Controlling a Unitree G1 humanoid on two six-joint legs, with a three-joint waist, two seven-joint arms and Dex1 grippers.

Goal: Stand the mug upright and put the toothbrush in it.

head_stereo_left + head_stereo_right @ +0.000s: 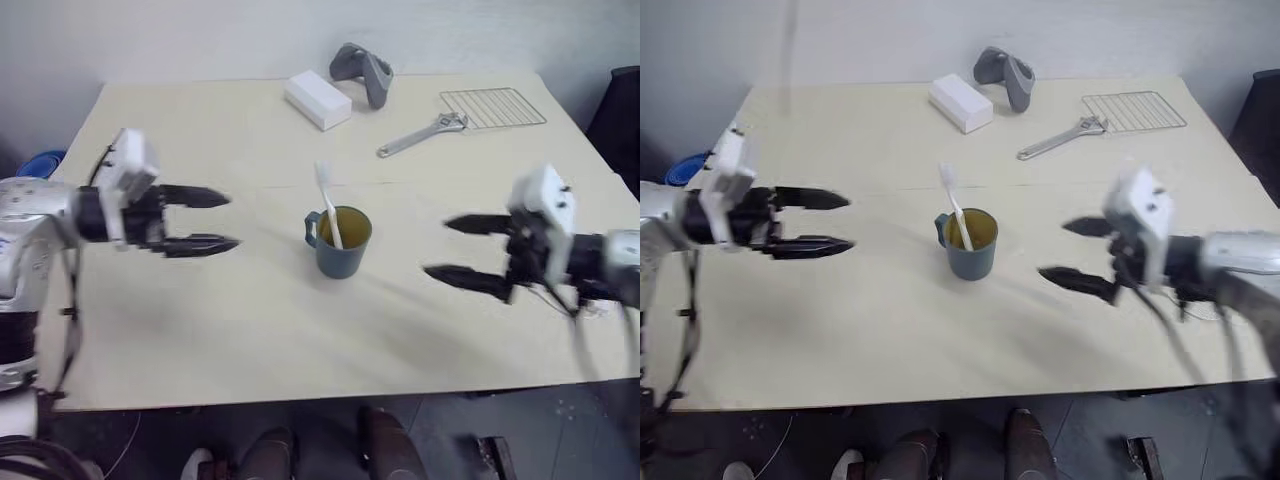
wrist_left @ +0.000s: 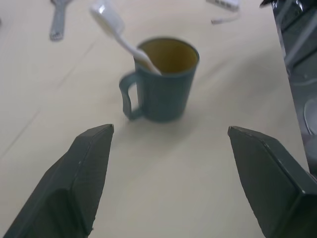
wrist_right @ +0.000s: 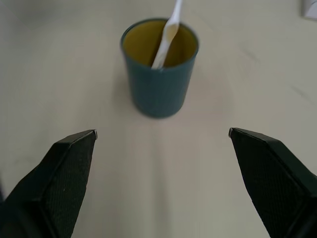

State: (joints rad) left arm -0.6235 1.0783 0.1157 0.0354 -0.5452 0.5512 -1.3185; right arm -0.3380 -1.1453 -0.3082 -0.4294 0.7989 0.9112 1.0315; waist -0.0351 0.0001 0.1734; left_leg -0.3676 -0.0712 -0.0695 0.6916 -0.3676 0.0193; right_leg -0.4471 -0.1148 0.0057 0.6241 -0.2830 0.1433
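Mug, dark teal-blue with loop handle (image 1: 339,246): upright mid beige worktop (image 1: 200,340) | slim white toothbrush (image 1: 327,200) leans inside, bristles up | my left tool (image 1: 205,221) and right tool (image 1: 462,248) gape wide, empty, flanking well apart | task looks done

The lower handle of the slim white toothbrush (image 3: 168,29) was hidden inside the dark teal-blue cylindrical mug (image 3: 159,84). In the right wrist view the toothbrush's bristled head was cut off at the edge, and the mug's loop handle was out of sight behind its body.
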